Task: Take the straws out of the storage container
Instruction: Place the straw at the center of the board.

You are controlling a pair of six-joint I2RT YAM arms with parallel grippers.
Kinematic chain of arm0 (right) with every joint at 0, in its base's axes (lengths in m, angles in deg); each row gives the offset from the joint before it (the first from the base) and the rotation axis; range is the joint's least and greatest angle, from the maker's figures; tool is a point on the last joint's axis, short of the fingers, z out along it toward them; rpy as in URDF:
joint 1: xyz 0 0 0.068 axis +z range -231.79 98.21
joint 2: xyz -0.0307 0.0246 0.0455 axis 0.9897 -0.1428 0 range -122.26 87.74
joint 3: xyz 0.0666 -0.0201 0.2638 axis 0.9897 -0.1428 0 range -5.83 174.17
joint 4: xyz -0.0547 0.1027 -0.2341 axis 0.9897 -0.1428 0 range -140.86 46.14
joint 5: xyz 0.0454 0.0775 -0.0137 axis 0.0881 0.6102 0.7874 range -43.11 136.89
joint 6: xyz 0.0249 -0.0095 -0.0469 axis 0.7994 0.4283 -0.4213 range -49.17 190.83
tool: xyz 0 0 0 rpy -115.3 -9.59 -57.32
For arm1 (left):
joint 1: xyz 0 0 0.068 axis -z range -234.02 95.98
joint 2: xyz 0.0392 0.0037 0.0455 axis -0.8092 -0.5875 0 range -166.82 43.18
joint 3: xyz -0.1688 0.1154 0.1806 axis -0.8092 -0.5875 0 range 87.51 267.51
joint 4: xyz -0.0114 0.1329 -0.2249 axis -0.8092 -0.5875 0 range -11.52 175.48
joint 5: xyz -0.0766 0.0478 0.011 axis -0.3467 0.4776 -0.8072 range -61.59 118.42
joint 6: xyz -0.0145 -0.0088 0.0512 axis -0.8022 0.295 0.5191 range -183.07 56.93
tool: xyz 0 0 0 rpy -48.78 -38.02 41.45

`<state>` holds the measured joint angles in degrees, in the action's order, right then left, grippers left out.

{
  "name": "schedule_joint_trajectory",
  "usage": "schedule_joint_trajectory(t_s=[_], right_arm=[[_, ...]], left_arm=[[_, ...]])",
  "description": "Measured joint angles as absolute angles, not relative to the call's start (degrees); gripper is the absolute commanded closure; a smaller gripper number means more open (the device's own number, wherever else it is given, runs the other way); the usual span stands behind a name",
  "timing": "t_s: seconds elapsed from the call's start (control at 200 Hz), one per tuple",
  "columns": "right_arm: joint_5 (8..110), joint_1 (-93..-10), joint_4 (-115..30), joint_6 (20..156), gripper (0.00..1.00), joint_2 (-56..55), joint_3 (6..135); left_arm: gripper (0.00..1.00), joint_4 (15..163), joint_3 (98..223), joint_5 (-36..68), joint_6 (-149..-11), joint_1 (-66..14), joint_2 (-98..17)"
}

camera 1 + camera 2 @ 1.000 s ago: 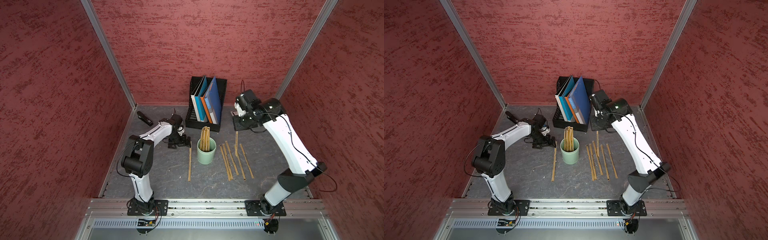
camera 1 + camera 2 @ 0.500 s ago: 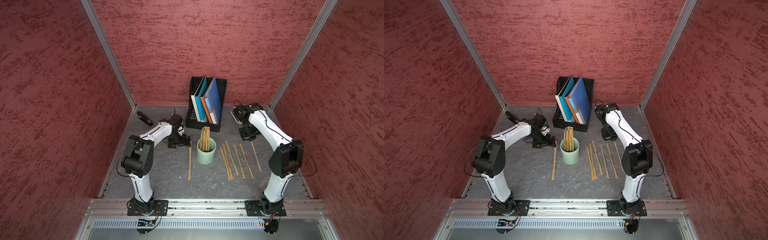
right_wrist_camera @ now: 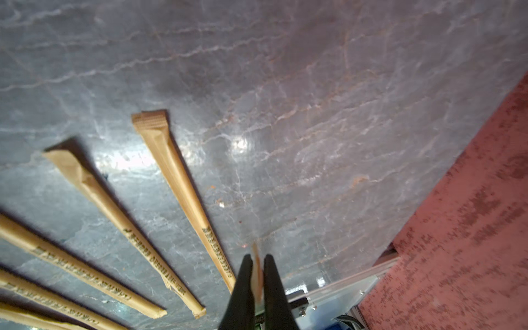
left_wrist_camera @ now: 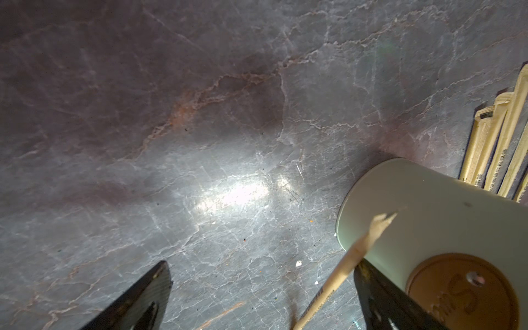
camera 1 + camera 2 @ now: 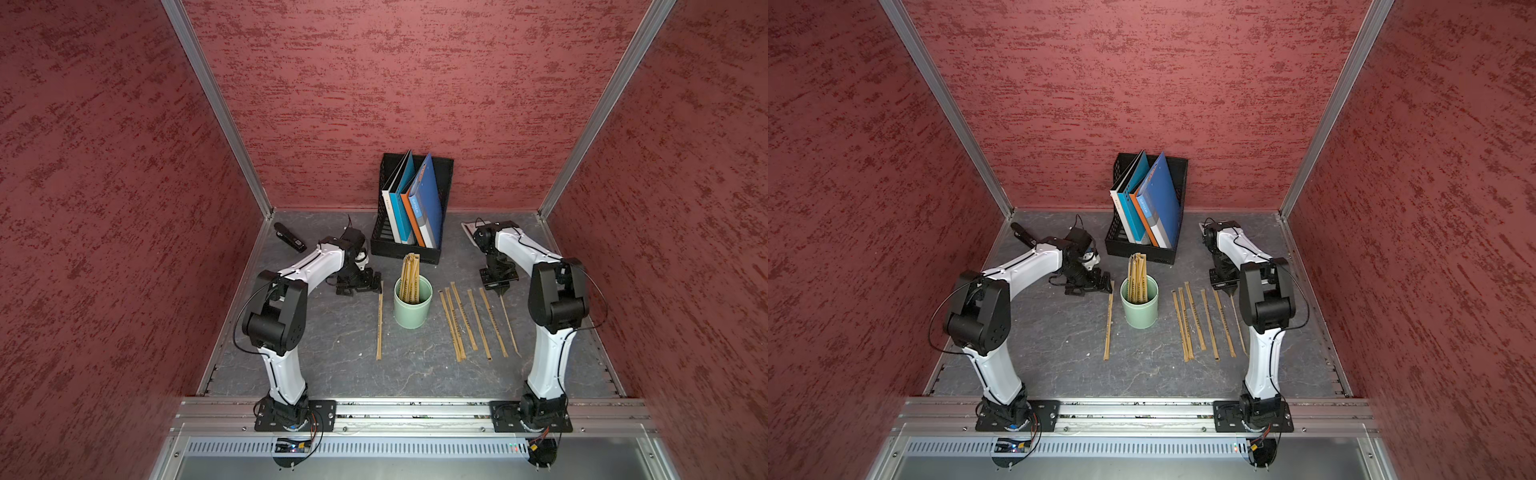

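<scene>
Right gripper (image 3: 257, 257) clamps 1 straw (image 3: 258, 277) low over the table (image 5: 332, 365), laying it down; release comes next. Left gripper (image 4: 262, 263) gapes. Storage container (image 5: 409, 316) holds more straws (image 5: 410, 274).

One mint-green cup (image 5: 409, 316).
Seven straws (image 5: 479, 325) out of cup: six on right arm's side of cup, two of them touching; one alone on left arm's side of cup.
More straws upright inside cup, packed tight; at least four, exact count cannot tell.
One black mesh file holder (image 5: 445, 195) behind cup.
Four folders (image 5: 426, 199) in it: one white, one teal, one orange, one blue.
One black stapler (image 5: 290, 243), behind cup, far toward left arm's side.
Two robot arms (image 5: 307, 266).
</scene>
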<state>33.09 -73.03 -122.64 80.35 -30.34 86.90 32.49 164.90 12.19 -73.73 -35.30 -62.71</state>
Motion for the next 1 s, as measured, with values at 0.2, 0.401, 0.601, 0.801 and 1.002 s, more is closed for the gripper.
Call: schedule_joint_trajectory(t_s=[0.2,0.401,0.601,0.801,1.002], right_arm=[[35.1,-74.6,-120.0,79.5,0.73,-31.2,85.6],[35.9,-75.0,-118.8,79.6,0.70,-30.0,85.2],[39.5,-71.2,-116.0,80.9,0.70,-12.6,79.2],[41.8,-52.8,-113.5,85.7,0.73,7.0,75.4],[51.0,-41.2,-105.3,90.1,0.97,15.7,69.1]], left_arm=[[0.00,32.5,164.9,12.2,-73.7,-35.3,-62.8],[0.00,32.5,164.9,12.2,-73.7,-35.3,-64.4],[0.00,32.5,164.9,12.1,-73.7,-35.3,-65.6],[0.00,32.4,164.9,11.9,-73.7,-35.3,-66.1],[0.00,32.4,164.9,11.3,-73.7,-35.4,-66.1]])
